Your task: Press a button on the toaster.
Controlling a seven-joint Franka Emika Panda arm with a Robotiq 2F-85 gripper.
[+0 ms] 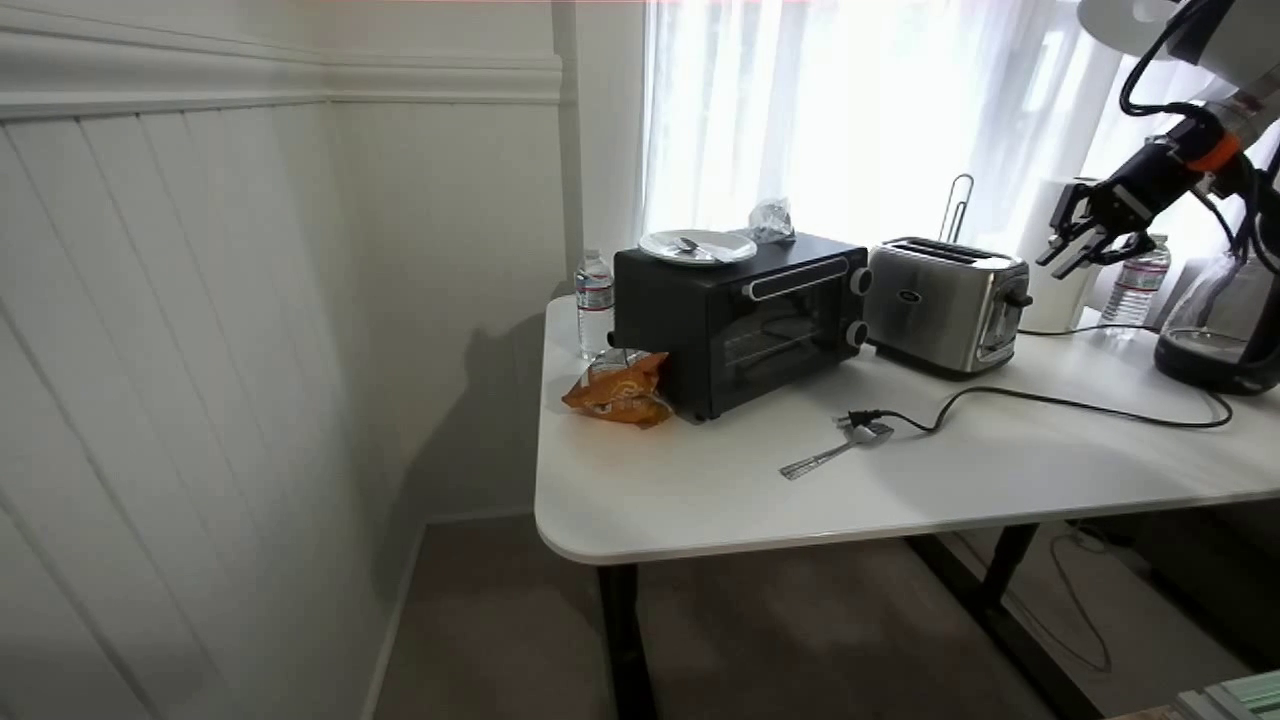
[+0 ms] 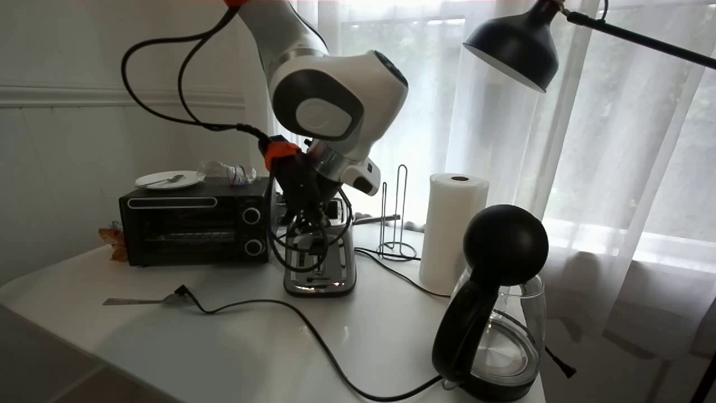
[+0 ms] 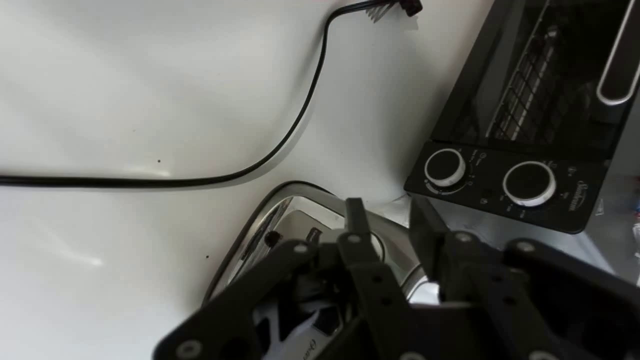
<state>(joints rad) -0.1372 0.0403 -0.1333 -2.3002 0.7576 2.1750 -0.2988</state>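
The shiny silver toaster (image 1: 925, 305) stands on the white table beside the black toaster oven. Its control end with the black lever (image 1: 1018, 298) faces my gripper (image 1: 1054, 264). The gripper is in the air just off that end, a little above lever height, open and empty, with a narrow gap between the fingers. In an exterior view the gripper and cables cover part of the toaster's front (image 2: 335, 263). In the wrist view the toaster (image 3: 295, 222) lies below the gripper (image 3: 385, 210), whose fingers hide much of the control panel. I cannot make out the buttons clearly.
The black toaster oven (image 1: 780, 325) carries a plate (image 1: 697, 247). A black cord (image 2: 313, 330) and a fork (image 2: 134, 301) lie in front. A paper towel roll (image 2: 453, 232), wire stand (image 2: 399, 246) and glass kettle (image 2: 503, 358) stand nearby.
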